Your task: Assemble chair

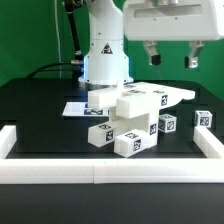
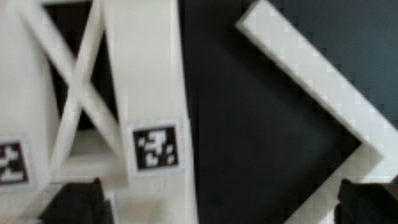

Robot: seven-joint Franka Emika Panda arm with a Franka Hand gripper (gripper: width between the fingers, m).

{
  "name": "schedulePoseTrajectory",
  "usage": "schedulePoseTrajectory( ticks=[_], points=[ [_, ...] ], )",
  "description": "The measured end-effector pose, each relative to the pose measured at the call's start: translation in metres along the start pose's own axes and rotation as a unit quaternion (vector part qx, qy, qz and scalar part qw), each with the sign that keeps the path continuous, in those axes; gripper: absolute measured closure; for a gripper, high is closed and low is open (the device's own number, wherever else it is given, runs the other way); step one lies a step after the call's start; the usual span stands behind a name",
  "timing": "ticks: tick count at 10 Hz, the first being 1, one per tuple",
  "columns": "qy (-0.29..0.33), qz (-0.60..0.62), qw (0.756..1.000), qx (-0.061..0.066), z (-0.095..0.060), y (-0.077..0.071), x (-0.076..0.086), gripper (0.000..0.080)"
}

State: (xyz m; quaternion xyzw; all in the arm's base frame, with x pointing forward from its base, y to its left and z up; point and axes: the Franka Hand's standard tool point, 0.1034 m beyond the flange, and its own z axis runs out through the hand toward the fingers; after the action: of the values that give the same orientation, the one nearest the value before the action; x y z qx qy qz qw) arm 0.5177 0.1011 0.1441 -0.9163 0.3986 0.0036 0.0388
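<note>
Nearest the exterior camera ran the rail (image 1: 100, 172), a plain white border along the front edge of the black table (image 1: 40, 130). Just behind it, mid-table, sat the chair parts (image 1: 125, 120) fitted together. Chunky legs stuck out side by side with tags on their ends, and a flat slab (image 1: 160, 95) on top reached toward the exterior view's right. A small cube (image 1: 168, 124) sat just beside the chair on that side, and a lone cube (image 1: 203, 118) stood apart, nearer the side border. Behind the chair, on the exterior view's left, lay the marker board (image 1: 74, 108), partly hidden by the legs. Farther back rose the robot base (image 1: 105, 50). The gripper (image 1: 171, 62) hung high over the slab's right end, well clear of everything, fingers spread wide and grasping nothing. The wrist view added what the chair hid from outside: a cross-braced piece (image 2: 89, 90) with slats forming an X between two uprights, and a tag (image 2: 157, 147) on each upright. A slanted bar (image 2: 311, 85) lay apart from it across bare table. The dark fingertips (image 2: 80, 200) were just in frame, blurred.
</note>
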Motion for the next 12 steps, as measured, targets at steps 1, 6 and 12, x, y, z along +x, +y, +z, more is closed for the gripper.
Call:
schedulePoseTrajectory(
  ticks=[1, 6, 12],
  points=[
    [-0.001, -0.001, 1.000, 0.001, 0.001, -0.001, 0.001, 0.0150],
    [-0.009, 0.052, 0.999, -0.009, 0.015, 0.001, -0.041, 0.0150],
    [0.000, 0.060, 0.998, -0.021, 0.045, -0.009, -0.083, 0.0150]
  ],
)
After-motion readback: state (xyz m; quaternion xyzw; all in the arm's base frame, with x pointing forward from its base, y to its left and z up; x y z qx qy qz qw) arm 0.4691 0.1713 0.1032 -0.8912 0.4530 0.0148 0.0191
